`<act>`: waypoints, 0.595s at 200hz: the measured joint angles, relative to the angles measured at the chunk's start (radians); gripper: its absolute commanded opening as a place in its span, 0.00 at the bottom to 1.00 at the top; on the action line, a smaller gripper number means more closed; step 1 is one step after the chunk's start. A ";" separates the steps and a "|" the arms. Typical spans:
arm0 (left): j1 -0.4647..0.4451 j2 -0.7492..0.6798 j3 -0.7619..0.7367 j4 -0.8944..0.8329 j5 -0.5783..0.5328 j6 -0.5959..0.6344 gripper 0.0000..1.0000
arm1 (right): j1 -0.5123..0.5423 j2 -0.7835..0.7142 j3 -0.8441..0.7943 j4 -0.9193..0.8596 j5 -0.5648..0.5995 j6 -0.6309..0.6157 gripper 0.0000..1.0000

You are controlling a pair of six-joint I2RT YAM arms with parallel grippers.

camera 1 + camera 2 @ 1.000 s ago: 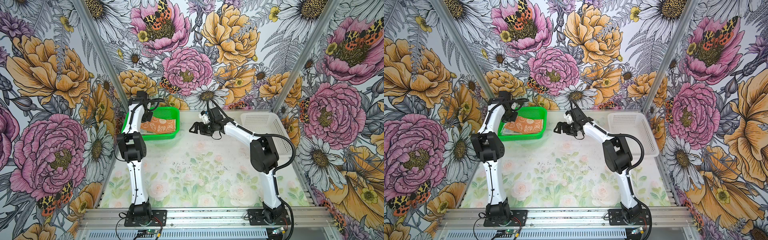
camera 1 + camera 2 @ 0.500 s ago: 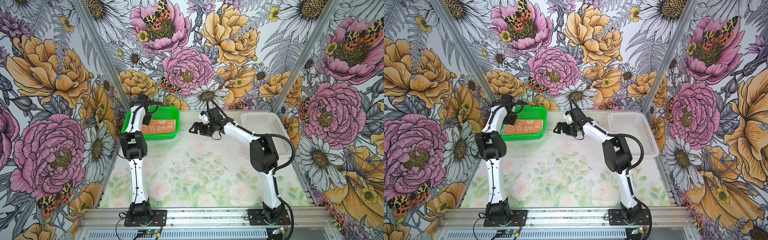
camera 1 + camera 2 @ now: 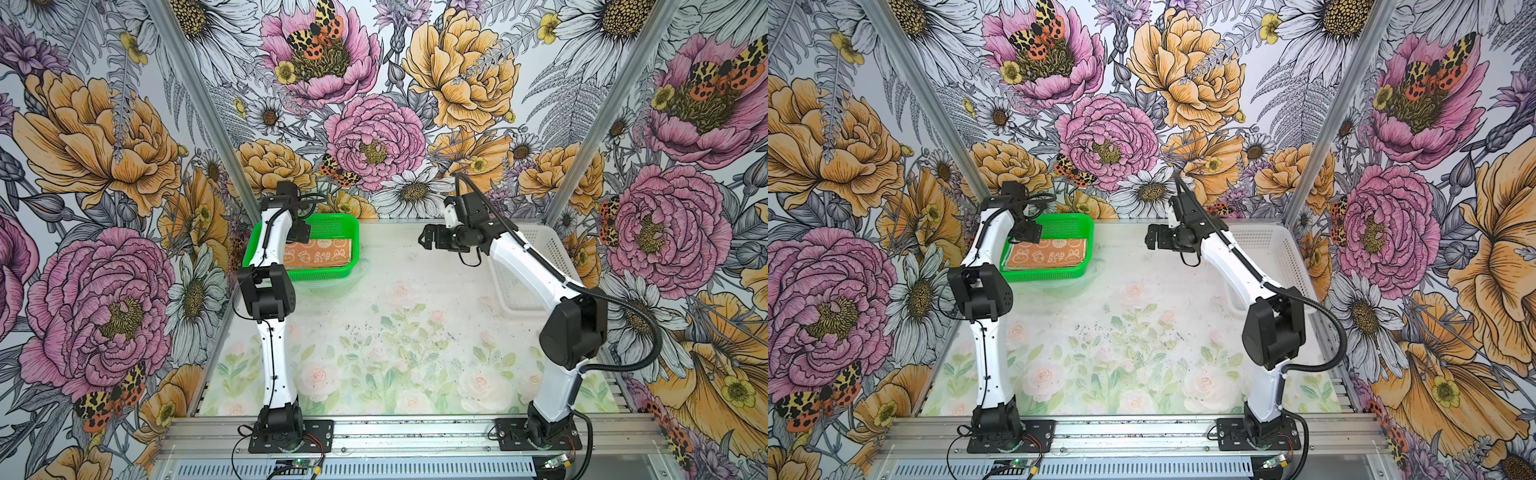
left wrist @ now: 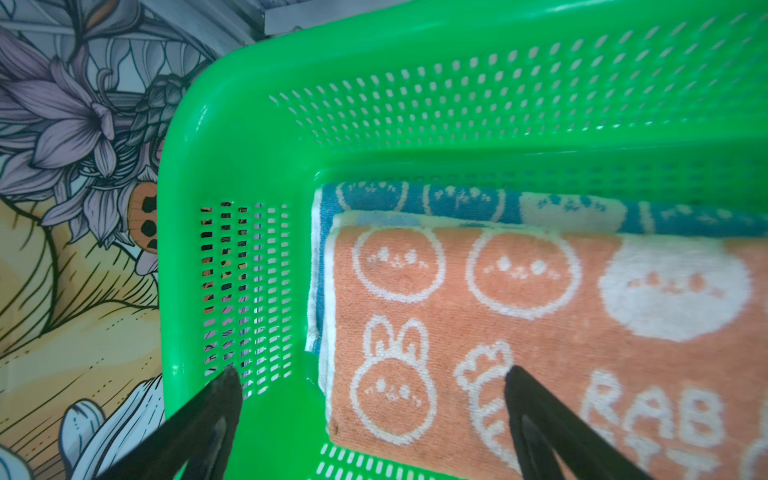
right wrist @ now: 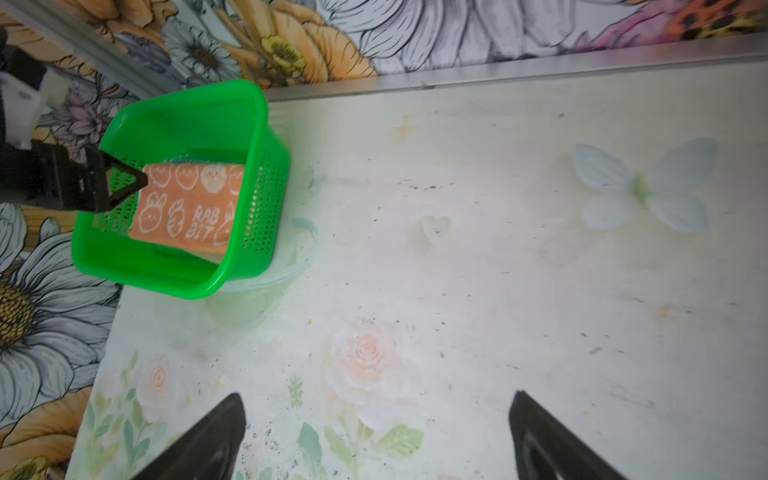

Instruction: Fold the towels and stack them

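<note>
The towels lie folded and stacked in the green basket [image 3: 332, 226] at the back left. The orange towel [image 3: 318, 257] [image 4: 540, 311] with white rabbits and "RABBIT" lettering is on top. A blue towel [image 4: 457, 201] shows along one edge beneath it, with a pale edge between them. My left gripper [image 3: 299, 232] [image 4: 372, 376] hangs open just above the orange towel's end near the basket wall, holding nothing. My right gripper [image 3: 428, 240] [image 5: 376, 399] stands open over the bare table in the back middle, pointing towards the basket.
A white mesh basket [image 3: 540, 257] stands at the back right beside the right arm. A printed pattern shows on the table against the green basket's front. The flowered walls close in behind and to the left of the green basket [image 3: 1067, 224].
My left gripper has gone from shut to open, letting go of the orange towel, which now lies flat in the basket. The right arm has moved to the right.
</note>
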 measured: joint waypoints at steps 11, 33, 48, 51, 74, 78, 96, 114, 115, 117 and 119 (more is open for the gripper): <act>-0.023 -0.013 -0.019 0.018 0.014 -0.009 0.99 | -0.042 -0.049 -0.040 -0.015 0.044 -0.007 0.99; -0.084 -0.057 -0.112 0.068 0.037 -0.024 0.99 | -0.112 -0.120 -0.125 -0.045 0.135 -0.020 0.99; -0.130 -0.085 -0.172 0.101 0.064 -0.036 0.99 | -0.138 -0.146 -0.179 -0.066 0.177 -0.030 0.99; -0.143 -0.090 -0.185 0.109 0.069 -0.041 0.99 | -0.146 -0.151 -0.192 -0.071 0.183 -0.031 0.99; -0.214 -0.121 -0.238 0.161 0.092 -0.053 0.99 | -0.190 -0.156 -0.261 -0.093 0.214 -0.036 0.96; -0.229 -0.127 -0.248 0.171 0.095 -0.054 0.99 | -0.196 -0.156 -0.271 -0.096 0.217 -0.038 0.95; -0.287 -0.157 -0.279 0.203 0.099 -0.064 0.99 | -0.222 -0.155 -0.311 -0.111 0.233 -0.047 0.89; -0.348 -0.194 -0.312 0.238 0.097 -0.067 0.99 | -0.244 -0.144 -0.322 -0.122 0.244 -0.052 0.79; -0.354 -0.197 -0.315 0.240 0.097 -0.068 0.99 | -0.245 -0.144 -0.322 -0.122 0.244 -0.055 0.78; -0.362 -0.202 -0.320 0.244 0.094 -0.067 0.99 | -0.246 -0.142 -0.322 -0.121 0.245 -0.055 0.77; -0.366 -0.205 -0.323 0.246 0.093 -0.068 0.99 | -0.248 -0.140 -0.322 -0.121 0.246 -0.050 0.76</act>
